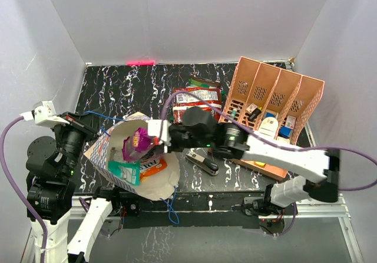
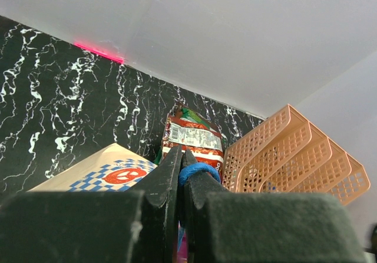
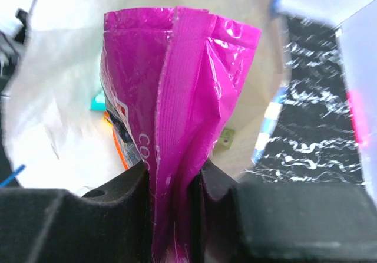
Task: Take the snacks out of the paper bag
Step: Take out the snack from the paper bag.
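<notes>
— Which way is the purple packet point(image 3: 177, 115) pointing?
— It's lying lengthwise straight out from the right gripper point(image 3: 174, 183), free end facing into the paper bag's point(image 1: 103, 152) mouth. The jaws are pinching its near end.
— And the arms?
— The right one is stretching leftwards across the table point(image 1: 129, 86). The left gripper point(image 2: 182, 165) is clamping tight on the blue string handle point(image 2: 198, 170).
</notes>
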Controlling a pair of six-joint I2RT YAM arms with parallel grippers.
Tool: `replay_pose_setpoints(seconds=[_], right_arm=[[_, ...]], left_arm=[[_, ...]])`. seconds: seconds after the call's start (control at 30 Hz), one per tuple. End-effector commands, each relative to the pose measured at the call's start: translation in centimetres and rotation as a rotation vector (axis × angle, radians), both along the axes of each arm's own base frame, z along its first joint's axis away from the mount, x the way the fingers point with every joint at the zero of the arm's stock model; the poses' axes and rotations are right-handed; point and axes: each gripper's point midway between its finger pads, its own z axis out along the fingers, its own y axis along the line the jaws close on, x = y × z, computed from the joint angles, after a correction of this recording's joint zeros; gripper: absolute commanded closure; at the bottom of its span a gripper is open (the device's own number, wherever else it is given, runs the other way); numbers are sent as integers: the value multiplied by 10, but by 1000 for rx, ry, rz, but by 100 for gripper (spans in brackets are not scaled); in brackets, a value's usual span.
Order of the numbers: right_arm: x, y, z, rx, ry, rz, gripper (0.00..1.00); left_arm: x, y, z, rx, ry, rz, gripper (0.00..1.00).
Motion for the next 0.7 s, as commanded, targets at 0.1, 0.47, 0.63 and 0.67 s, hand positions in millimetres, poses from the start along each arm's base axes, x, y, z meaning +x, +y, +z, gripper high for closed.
replay_pose_setpoints(seconds=[0.1,0.47,0.63,0.67], right_arm=[[-23,-70,170,501,-67,-81,93],[86,-187,206,837,-95,-995,93],[156,-186,150,702,2,-1147,93],[168,-184,139,703,74,-1140,93]], left_arm=[[1,8,7,7,-12,43,100],[-1,10,4,12,-5,53,100],[-1,10,6,11,-8,55,100],[-2,11,7,11,-9,56,100]])
